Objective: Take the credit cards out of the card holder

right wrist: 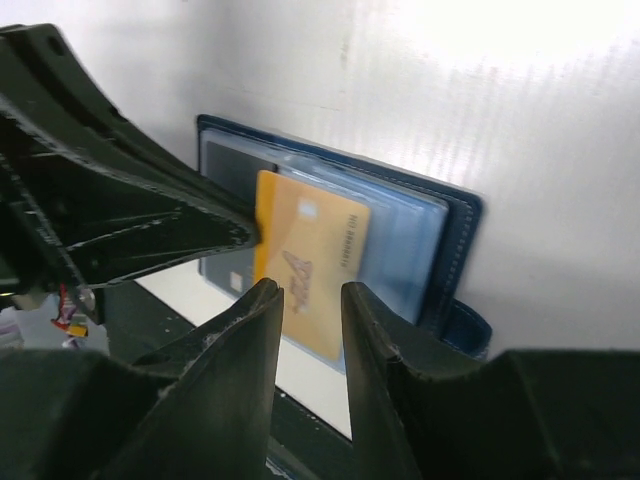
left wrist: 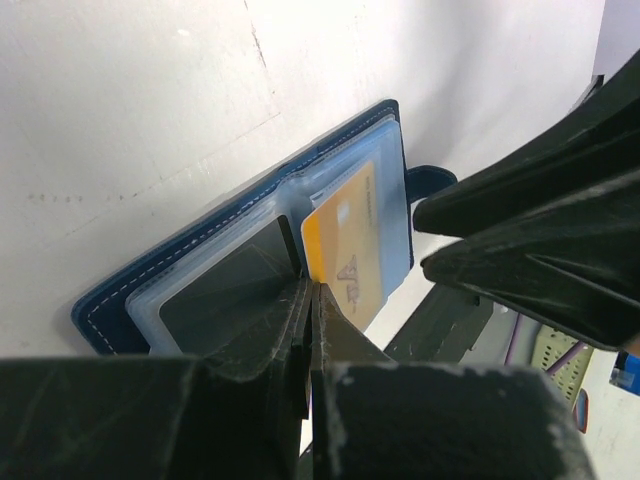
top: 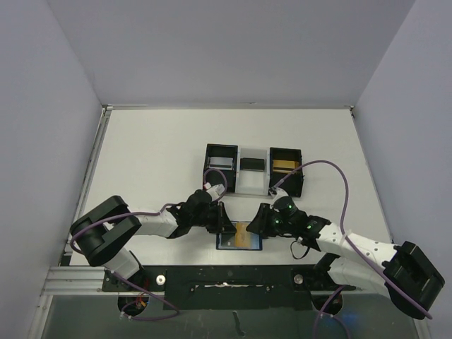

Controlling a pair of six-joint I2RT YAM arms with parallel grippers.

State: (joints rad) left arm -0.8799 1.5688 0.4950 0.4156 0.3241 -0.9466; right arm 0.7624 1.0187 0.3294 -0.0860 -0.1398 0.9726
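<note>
The dark blue card holder point(top: 227, 243) point(left wrist: 200, 240) point(right wrist: 455, 215) lies spread open near the table's front edge. A gold credit card point(top: 246, 235) point(left wrist: 350, 235) point(right wrist: 315, 245) sticks partway out of its clear inner pocket. A dark card point(left wrist: 225, 290) sits in the other pocket. My left gripper point(top: 227, 220) point(left wrist: 309, 287) is shut with nothing between its fingers, its tip pressing at the holder's fold beside the gold card. My right gripper point(top: 258, 223) point(right wrist: 310, 292) hovers at the holder's right side, jaws open a little and empty.
Two black open-top boxes point(top: 221, 167) point(top: 286, 171) joined by a white tray point(top: 251, 181) stand behind the holder, with cards in them. A black rail point(top: 226, 279) runs along the table's front edge, a little in front of both grippers.
</note>
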